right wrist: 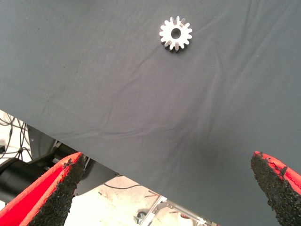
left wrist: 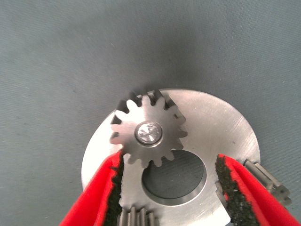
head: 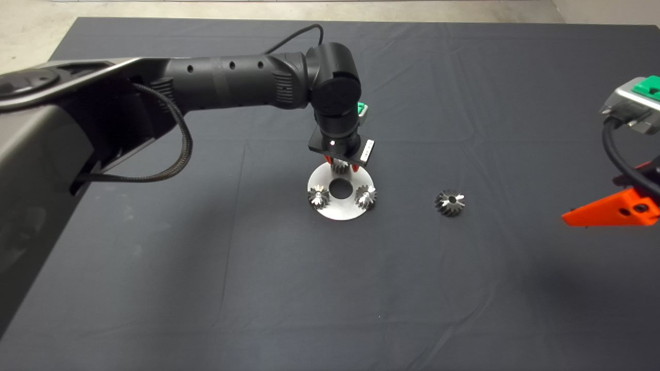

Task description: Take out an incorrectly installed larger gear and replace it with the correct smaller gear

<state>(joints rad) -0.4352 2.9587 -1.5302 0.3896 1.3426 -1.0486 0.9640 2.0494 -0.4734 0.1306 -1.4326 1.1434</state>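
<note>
The larger gear, dark with a star-like top and dark centre hole, lies alone on the mat right of the round metal plate. It also shows in the right wrist view. The smaller gear, silvery with a flat face, sits on a bright pin at the plate's far edge. My left gripper hangs straight over it. In the left wrist view the left gripper is open, one pad close beside the gear, the other well apart. My right gripper is open and empty at the mat's right side.
Two small gears with bright centre pins stand on the plate's near side, either side of its round centre hole. The left arm reaches across the mat's left half. The mat's edge and the floor with cables show in the right wrist view.
</note>
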